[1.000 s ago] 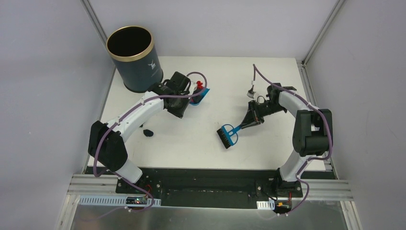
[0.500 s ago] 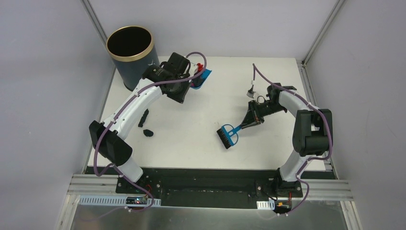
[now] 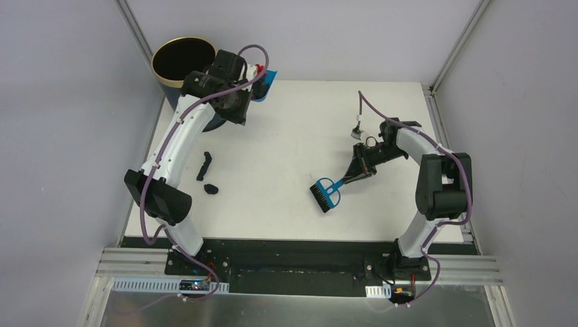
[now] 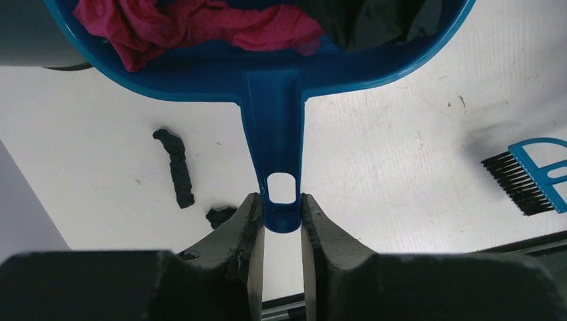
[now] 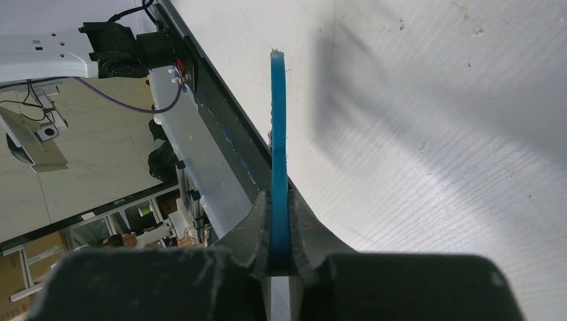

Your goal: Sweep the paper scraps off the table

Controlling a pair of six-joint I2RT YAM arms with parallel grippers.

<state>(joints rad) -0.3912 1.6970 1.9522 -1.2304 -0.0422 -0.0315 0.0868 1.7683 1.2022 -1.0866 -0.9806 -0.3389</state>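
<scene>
Blue plastic in both grips. On the left: dustpan (image 4: 274,114) pinched by the very tip of its handle, left gripper (image 4: 281,221) closed on it from both sides, just below the hanging hole. Held up off the table (image 3: 286,136) at the far-left corner, right beside the gold rim of the dark blue bin (image 3: 170,97); impossible to tell from above whether over the opening or only next to it. In the pan: magenta-pink paper scraps (image 4: 194,23) bunched to one side, black ones crumpled next to them. Down on the white tabletop, under the left arm near the left edge: a long twisted black strip (image 3: 204,165) and, just nearer the front, a small black lump (image 3: 211,189), close together but apart. On the right: right gripper (image 5: 279,227) clamped shut on the thin flat handle of the brush (image 3: 325,194), pressed against the blue on both sides. Brush angled down toward the middle of the table, bristle end lowest, well apart from the dustpan and from both loose bits. Hard to say whether touching the surface or just above it
</scene>
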